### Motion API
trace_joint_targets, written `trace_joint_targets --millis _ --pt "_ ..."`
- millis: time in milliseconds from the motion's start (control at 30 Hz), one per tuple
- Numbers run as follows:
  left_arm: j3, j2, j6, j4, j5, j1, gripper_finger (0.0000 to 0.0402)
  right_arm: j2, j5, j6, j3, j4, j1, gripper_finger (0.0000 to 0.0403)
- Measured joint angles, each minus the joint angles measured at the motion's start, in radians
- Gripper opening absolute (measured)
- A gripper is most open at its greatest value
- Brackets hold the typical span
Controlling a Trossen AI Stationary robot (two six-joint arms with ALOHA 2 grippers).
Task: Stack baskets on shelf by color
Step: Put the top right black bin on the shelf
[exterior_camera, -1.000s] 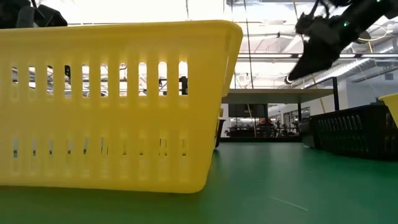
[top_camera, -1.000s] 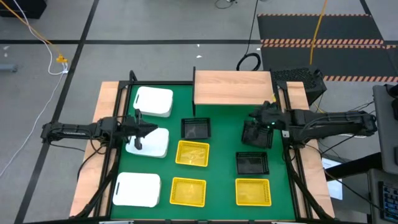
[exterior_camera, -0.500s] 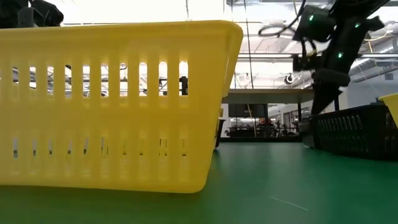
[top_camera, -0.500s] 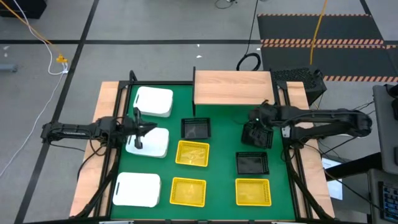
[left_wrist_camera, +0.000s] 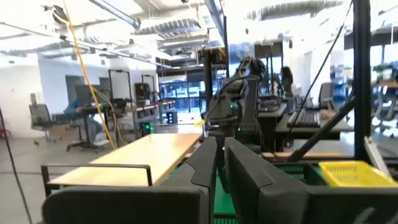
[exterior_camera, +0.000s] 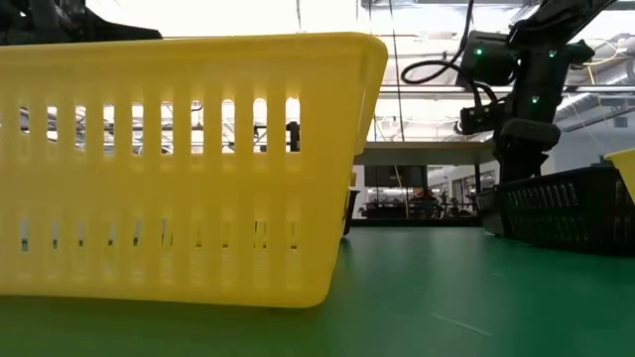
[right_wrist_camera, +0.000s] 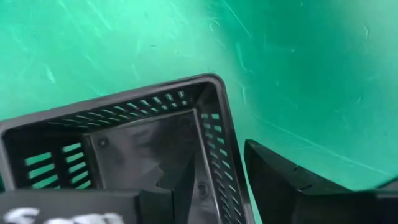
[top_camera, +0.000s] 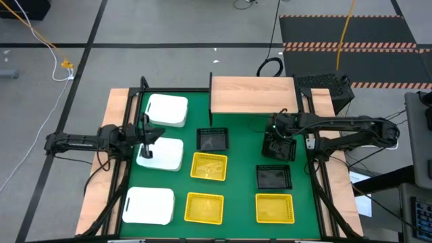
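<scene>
Nine baskets stand on the green table: white ones (top_camera: 167,110), (top_camera: 162,155), (top_camera: 148,205); yellow ones (top_camera: 209,166), (top_camera: 204,208), (top_camera: 275,208); black ones (top_camera: 212,140), (top_camera: 277,147), (top_camera: 273,177). The light wooden shelf (top_camera: 253,94) stands at the far edge with nothing on it. My right gripper (right_wrist_camera: 217,155) is open and points down at the right-hand far black basket (right_wrist_camera: 124,143), one finger inside it and one outside its far wall. My left gripper (left_wrist_camera: 219,163) hovers level over the middle white basket, fingers shut, holding nothing. My right gripper straddles the black basket's far wall (right_wrist_camera: 227,168) near a corner, coming from above. One finger (right_wrist_camera: 180,186) is inside the basket and the other (right_wrist_camera: 273,174) is outside. I cannot tell whether either finger touches the wall. The basket stands flat on the table.
Black frame rails (top_camera: 135,101) and light wooden strips (top_camera: 111,135) border the table. A yellow basket (exterior_camera: 179,169) fills most of the low view. Green surface lies open between the shelf and the black baskets (top_camera: 246,131).
My right gripper has moved toward the table's left and far side and come down, tipping to point downward, until its fingers stand astride the black basket's wall. My left gripper has turned about its wrist and drawn slightly toward the table's left edge. No basket has moved.
</scene>
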Motion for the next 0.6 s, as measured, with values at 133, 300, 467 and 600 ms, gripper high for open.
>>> trace_joint_targets --millis 133,300,467,600 --pt "0.000 0.000 -0.042 0.024 -0.001 0.000 0.0037 0.025 0.005 0.033 -0.005 0.004 0.000 0.0108" --pt "0.000 0.000 -0.012 0.060 -0.053 0.000 0.0037 0.038 0.010 0.056 -0.023 0.021 -0.002 0.0031" --pt "0.000 0.000 0.068 0.102 -0.167 0.000 0.0037 0.018 0.000 0.039 -0.021 0.031 -0.001 0.0011" --pt "0.017 0.000 0.096 0.137 -0.221 0.000 0.0037 -0.022 -0.080 0.037 0.044 -0.001 0.000 0.0005"
